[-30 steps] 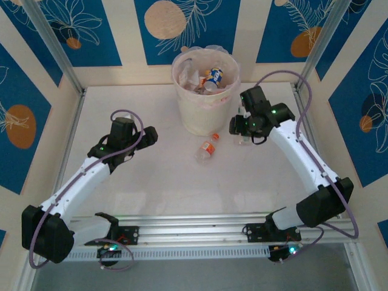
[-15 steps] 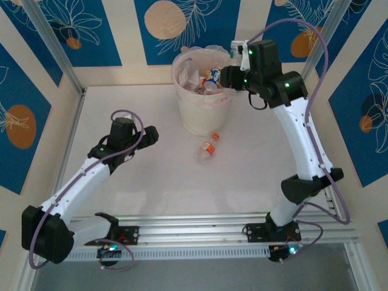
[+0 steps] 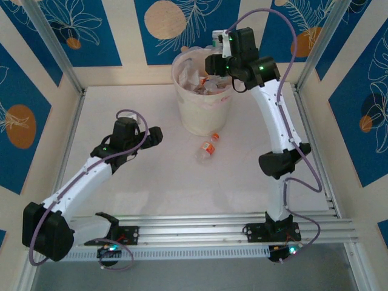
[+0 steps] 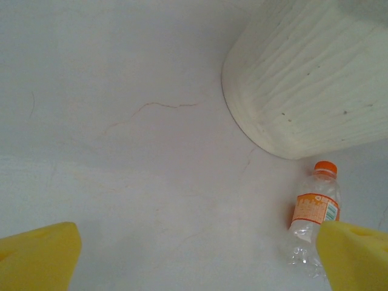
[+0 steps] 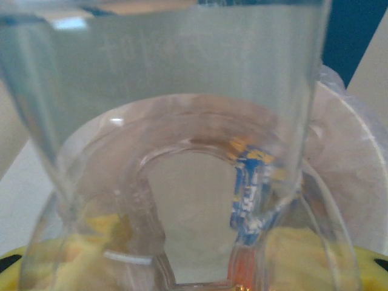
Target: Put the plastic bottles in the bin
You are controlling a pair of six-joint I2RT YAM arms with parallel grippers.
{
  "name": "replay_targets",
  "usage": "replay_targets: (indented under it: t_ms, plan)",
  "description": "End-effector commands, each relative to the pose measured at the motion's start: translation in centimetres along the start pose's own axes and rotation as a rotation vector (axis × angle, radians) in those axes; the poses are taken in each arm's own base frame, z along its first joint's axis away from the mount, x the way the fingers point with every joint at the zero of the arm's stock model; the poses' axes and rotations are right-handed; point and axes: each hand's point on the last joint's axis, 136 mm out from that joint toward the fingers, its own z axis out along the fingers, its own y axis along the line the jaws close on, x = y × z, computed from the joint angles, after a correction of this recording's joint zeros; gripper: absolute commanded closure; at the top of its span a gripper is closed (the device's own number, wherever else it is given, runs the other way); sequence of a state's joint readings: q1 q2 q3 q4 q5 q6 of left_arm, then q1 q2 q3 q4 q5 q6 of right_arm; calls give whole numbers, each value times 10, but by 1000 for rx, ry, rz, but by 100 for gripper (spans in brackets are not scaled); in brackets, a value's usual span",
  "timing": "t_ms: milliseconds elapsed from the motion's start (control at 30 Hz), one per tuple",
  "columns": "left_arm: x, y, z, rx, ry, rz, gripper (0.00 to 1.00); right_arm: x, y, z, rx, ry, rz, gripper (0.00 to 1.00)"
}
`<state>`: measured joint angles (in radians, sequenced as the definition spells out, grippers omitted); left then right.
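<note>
The drop is in hand: the right gripper [image 3: 220, 47], clenched on a clear bottle [image 5: 182, 121], is poised above the far rim of the bin [image 3: 203, 115]. The next move appears to call only for letting go once the bottle is squarely over the opening. The left gripper [image 4: 194, 260] hangs spread wide and empty near an orange-capped bottle [image 4: 313, 221] lying just beside the bin's base, seemingly the next pickup.

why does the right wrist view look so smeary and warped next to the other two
Right wrist: the clear plastic bottle held there sits against the lens, out of focus, and bends the cream-white round bin behind it. Left wrist: white table and orange-capped clear bottle sharp, only the yellow finger pads soft. Top external: evenly lit, crisp, faint shadows.
</note>
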<state>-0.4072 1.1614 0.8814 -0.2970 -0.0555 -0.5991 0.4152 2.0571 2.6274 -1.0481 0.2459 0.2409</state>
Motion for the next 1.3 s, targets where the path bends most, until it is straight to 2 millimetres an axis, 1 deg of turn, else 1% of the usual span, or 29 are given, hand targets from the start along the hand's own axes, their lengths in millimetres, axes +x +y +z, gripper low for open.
replay_targets:
  t_ms: [0,267,433,600,800,1033,1167,1233,1267]
  plan:
    - [-4,-6,-4,13,-8,22,0,-3,9,5,-46,-6,-19,46]
    - [-4,-5,-6,4,-11,23,1,16,11,37,-70,61,8,43]
    - [-4,-4,-6,-1,-10,24,0,26,9,53,-64,95,15,41]
    - [-3,-3,-5,-4,-7,25,0,34,4,63,-57,123,25,34]
    - [-3,-2,-5,-9,-8,26,1,38,-2,68,-48,139,34,26]
    - [-3,-2,-6,-8,-9,25,0,38,-5,69,-36,139,30,28]
    - [-4,-2,-6,-9,-11,25,0,39,-8,66,-15,141,19,28]
    - [-4,-2,-6,-9,-10,26,0,38,-9,63,-4,139,11,25]
    - [-4,-3,-6,-8,-10,26,1,36,-9,60,1,135,4,21]
